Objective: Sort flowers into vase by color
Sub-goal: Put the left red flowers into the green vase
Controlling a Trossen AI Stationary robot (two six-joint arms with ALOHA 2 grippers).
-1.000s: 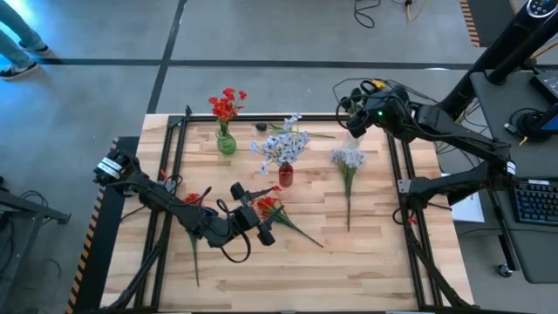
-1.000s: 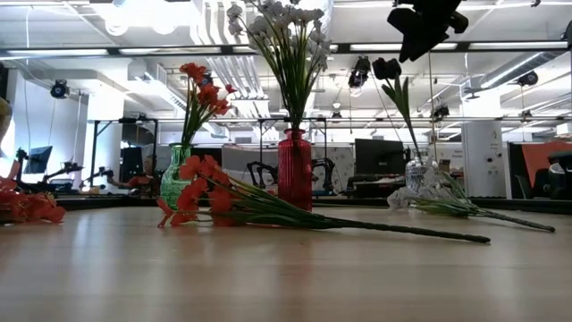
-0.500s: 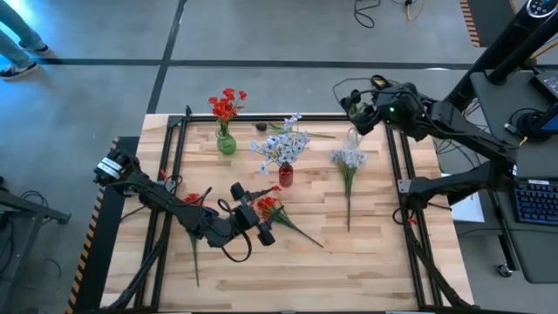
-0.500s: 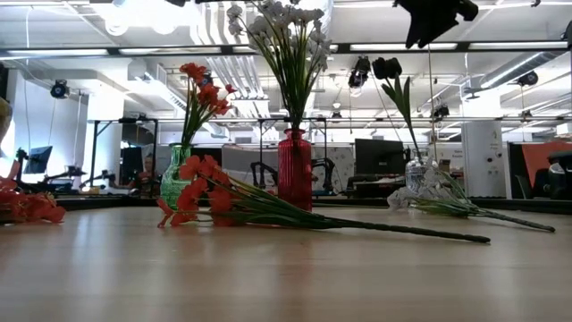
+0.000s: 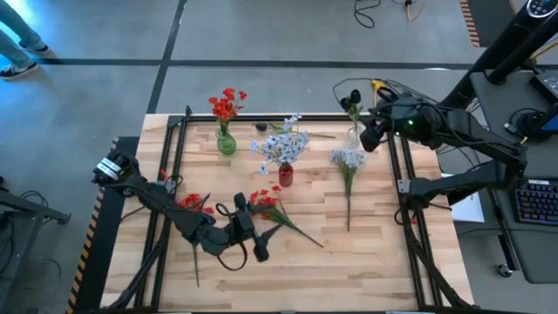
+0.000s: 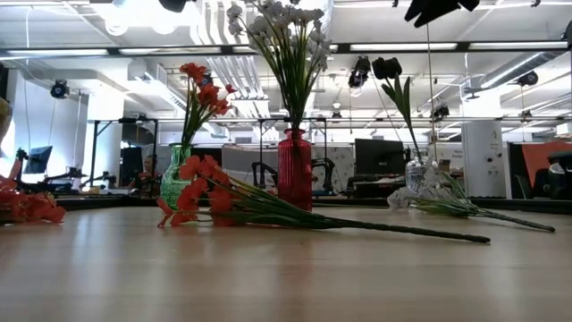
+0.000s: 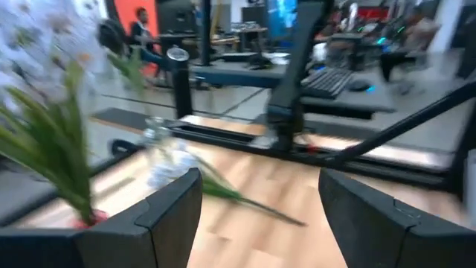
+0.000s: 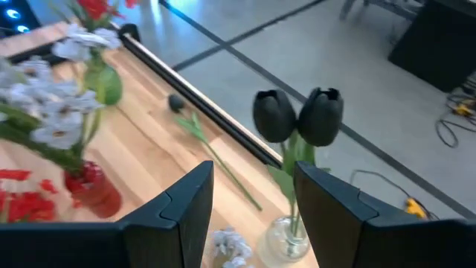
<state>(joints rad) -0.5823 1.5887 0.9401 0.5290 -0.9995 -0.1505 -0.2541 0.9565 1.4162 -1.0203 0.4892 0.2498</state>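
Observation:
A clear vase [image 5: 353,137] at the back right holds a dark-budded flower [image 8: 299,115]. My right gripper [image 8: 253,179] hangs open just right of it, with nothing between its fingers. A green vase [image 5: 226,142] holds red flowers. A red vase [image 5: 285,175] holds blue-white flowers [image 5: 281,148]. Lying flat on the table are a red flower [image 5: 265,201], another red flower [image 5: 192,202] at the left, a blue-white flower [image 5: 349,162] and a dark-budded stem [image 5: 261,126] at the back. My left gripper [image 5: 260,237] is open and level beside the middle red flower.
Black frame rails [image 5: 174,166] run along the table's left, far and right sides. Only a strip along the near edge of the wooden tabletop [image 5: 349,270] is bare. Beyond the right edge stand a desk with a keyboard [image 5: 532,201] and the arm's mount.
My right gripper has drawn up and toward the table's right edge, off the clear vase; the dark flower stays upright in the vase and now shows from above. My left gripper has rolled about its own axis and shifted slightly toward the near edge beside the red flower.

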